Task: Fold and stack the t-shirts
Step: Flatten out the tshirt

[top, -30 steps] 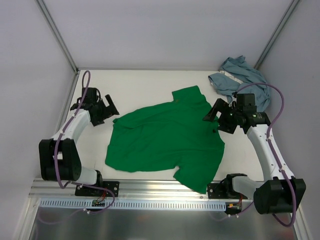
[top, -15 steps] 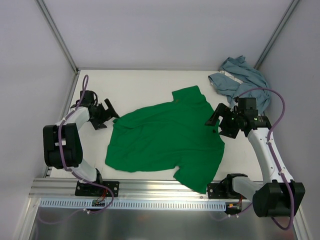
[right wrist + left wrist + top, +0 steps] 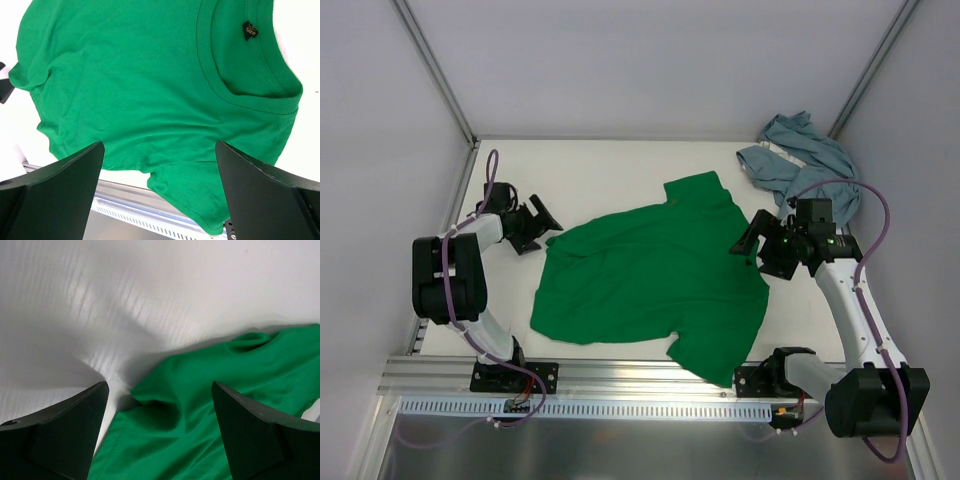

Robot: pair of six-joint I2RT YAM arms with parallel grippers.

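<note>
- At the middle of the table (image 3: 610, 168), find the green t-shirt (image 3: 650, 280) spread open and nearly flat, with the collar toward its right side. Laid out like this, presumably, to be ready for a first fold.
- Just off the green t-shirt's left edge, find the left gripper (image 3: 541, 226) low over bare table. Jaws apart, nothing clamped, a rumpled corner of the cloth lying between and just ahead of them. Aimed so, most likely, to pinch that corner.
- At the green t-shirt's right edge, by the collar, find the right gripper (image 3: 753, 250), jaws wide apart and empty, looking down on neckline and label. Placed there, it seems, to take the cloth at the shoulder.
- Beyond the green t-shirt's far right corner, apart from it, note the blue-grey t-shirt (image 3: 800, 160) bunched in a heap at the table's back corner. Parked there, probably, to wait its turn.
- Judging from all this: no fold made yet, stacking not begun.
- Worth watching: a pinch at the wrinkled corner catching one layer only, dragging the cloth instead of lifting it.
</note>
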